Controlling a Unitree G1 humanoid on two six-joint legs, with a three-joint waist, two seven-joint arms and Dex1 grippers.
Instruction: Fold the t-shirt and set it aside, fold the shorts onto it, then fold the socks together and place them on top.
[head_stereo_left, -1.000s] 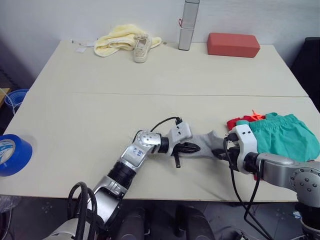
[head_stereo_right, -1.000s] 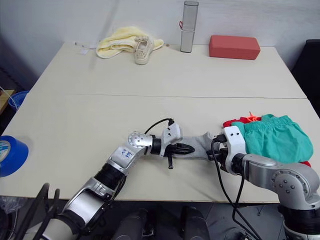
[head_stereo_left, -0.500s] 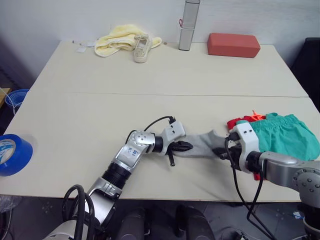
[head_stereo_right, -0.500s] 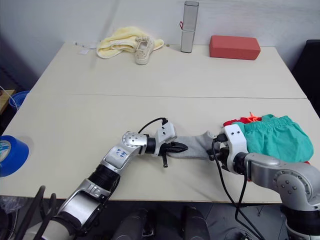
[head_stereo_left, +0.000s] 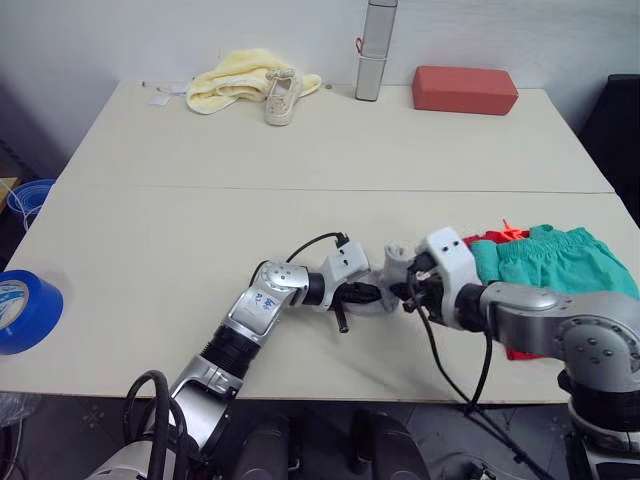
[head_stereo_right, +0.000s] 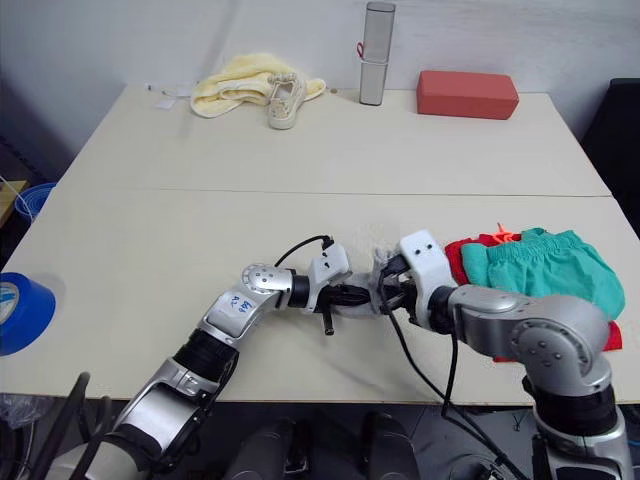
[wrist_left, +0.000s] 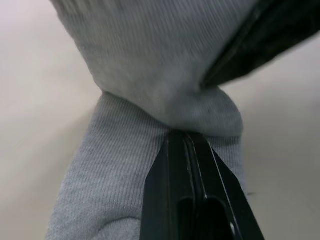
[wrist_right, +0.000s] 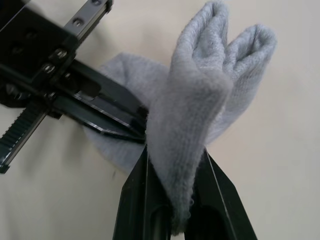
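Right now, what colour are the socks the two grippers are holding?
Light grey, a plain ribbed knit: the socks show best in the right wrist view.

1. The socks (head_stereo_left: 392, 275) sit low in the middle of the frame.
2. The shorts (head_stereo_left: 560, 260) lie to their right, on the t-shirt (head_stereo_left: 487, 240).
3. The shoe (head_stereo_left: 282, 95) is upper left.

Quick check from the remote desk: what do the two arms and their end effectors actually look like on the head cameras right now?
Both arms are silver-grey metal with rounded joint housings and black bands at the joints. The left arm carries a small blue marking on its housing. Each wrist ends in a white boxy block with a looping black cable. The left end effector and right end effector each have two slim black fingers.
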